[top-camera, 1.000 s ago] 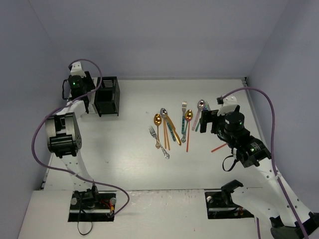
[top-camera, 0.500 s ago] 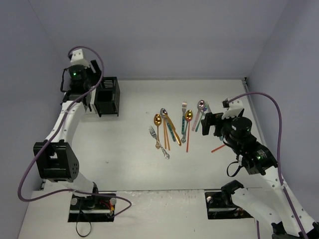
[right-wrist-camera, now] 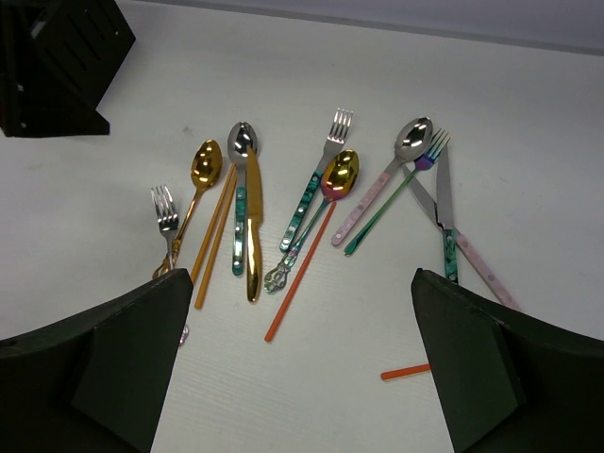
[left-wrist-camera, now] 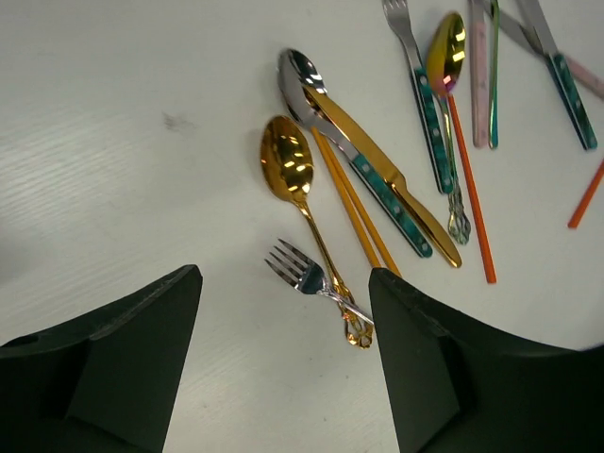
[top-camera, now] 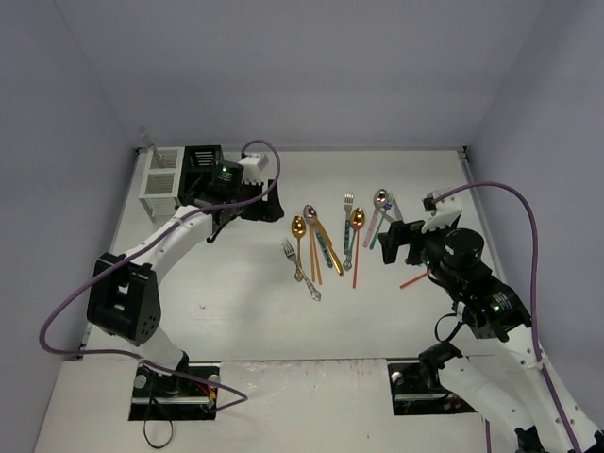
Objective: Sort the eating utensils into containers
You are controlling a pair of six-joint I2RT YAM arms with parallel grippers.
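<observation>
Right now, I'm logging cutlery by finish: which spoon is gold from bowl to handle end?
The leftmost spoon, beside the orange chopsticks; the other gold-bowled spoon has a teal-green handle.

I've got the left arm bent sharply at its elbow on the near left, forearm slanting away toward the middle. The left gripper points right and downward, jaws parted with nothing between them (its fingers show as two dark wedges low in the wrist view). The right arm leans in from the near right, wrist angled left. The right gripper is spread wide and empty, tilted down.
</observation>
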